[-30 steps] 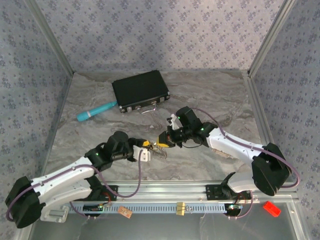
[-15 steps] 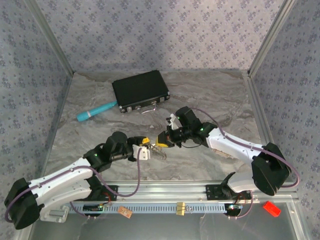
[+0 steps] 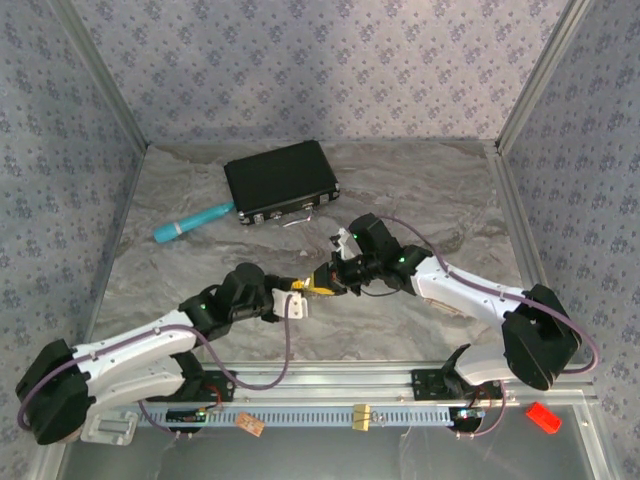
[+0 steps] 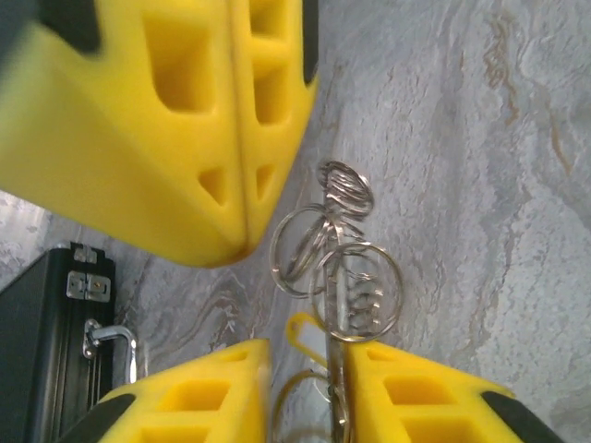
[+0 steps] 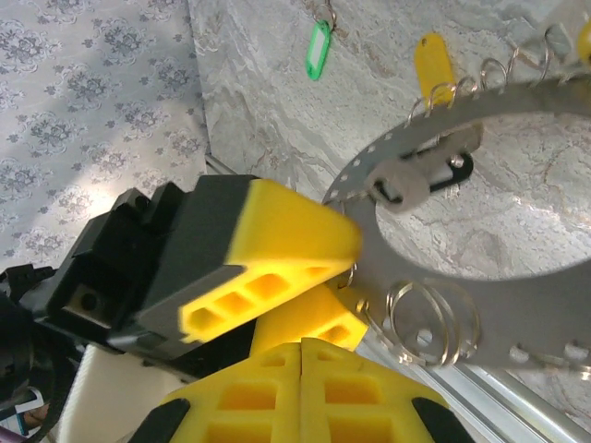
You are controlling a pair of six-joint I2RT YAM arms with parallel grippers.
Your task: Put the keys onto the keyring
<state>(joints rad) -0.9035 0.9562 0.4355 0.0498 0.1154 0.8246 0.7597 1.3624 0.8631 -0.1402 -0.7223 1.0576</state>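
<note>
Both arms meet mid-tabletop (image 3: 430,190), tips nearly touching. The right end effector (image 3: 320,283) has its fingers pressed flush, with no gap. In the right wrist view the keyring (image 5: 517,305) sits raised right at the fingertips; I cannot tell if its rim is actually pinched.

The left end effector (image 3: 299,293) comes in from the left. In the left wrist view its jaws are a little apart. A cluster of small split rings (image 4: 355,286) hangs just ahead of them, and a yellow piece (image 4: 303,330) lies in the gap. I cannot tell whether it grips them. One left finger (image 5: 277,249) is up against the keyring's toothed rim.

Small wire rings are threaded along the keyring's edge. The yellow key (image 5: 432,60) hangs at the far rim. The green key (image 5: 319,46) is apart from it on the marble surface beyond. A grey-and-black key piece (image 5: 406,180) lies across the rim near the centre hole.

A black case (image 3: 280,180) is at the back of the tabletop, with a teal pen-like stick (image 3: 193,222) just left of it.
</note>
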